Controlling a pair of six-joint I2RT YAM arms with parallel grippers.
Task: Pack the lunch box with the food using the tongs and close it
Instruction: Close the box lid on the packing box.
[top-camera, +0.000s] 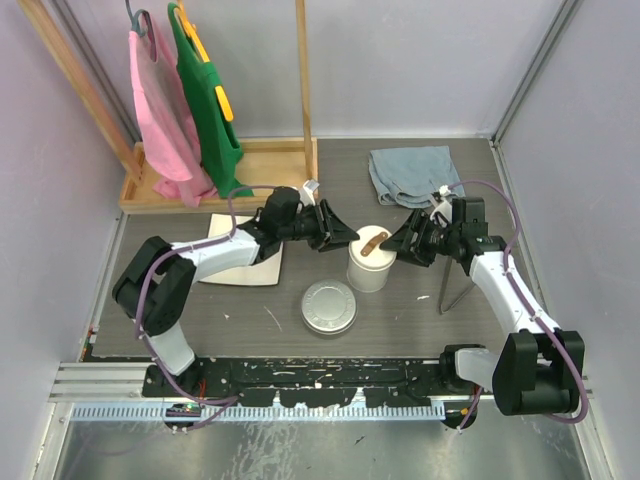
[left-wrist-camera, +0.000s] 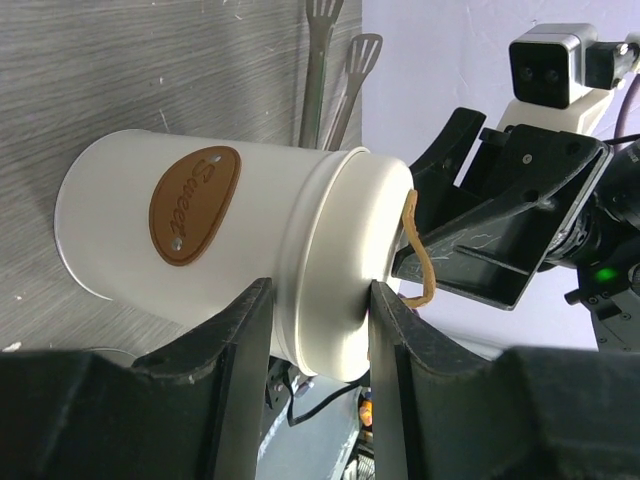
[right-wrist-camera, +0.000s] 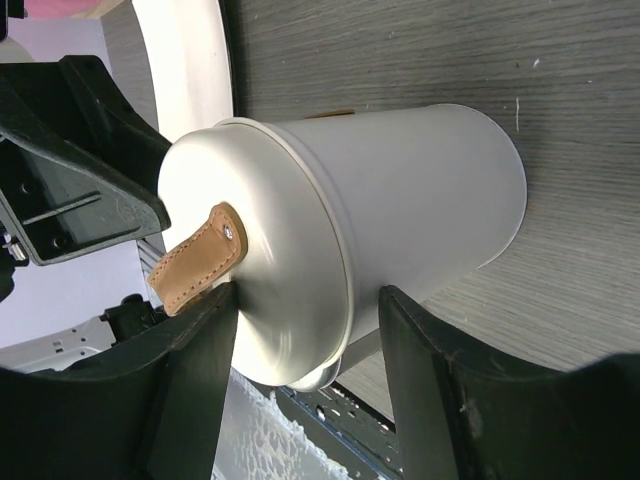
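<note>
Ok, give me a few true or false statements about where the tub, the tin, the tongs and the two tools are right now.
1. The white tub has its lid on. True.
2. The right tool is holding the tongs. False: the tongs lie on the table beside the right arm, and that tool's jaws stand either side of the tub's lid.
3. The steel tin is closed and sits nearer the arm bases than the tub. True.
4. The left tool hangs over the blue towel. False: its jaws flank the tub's lid, and the towel lies at the far side of the table.
</note>
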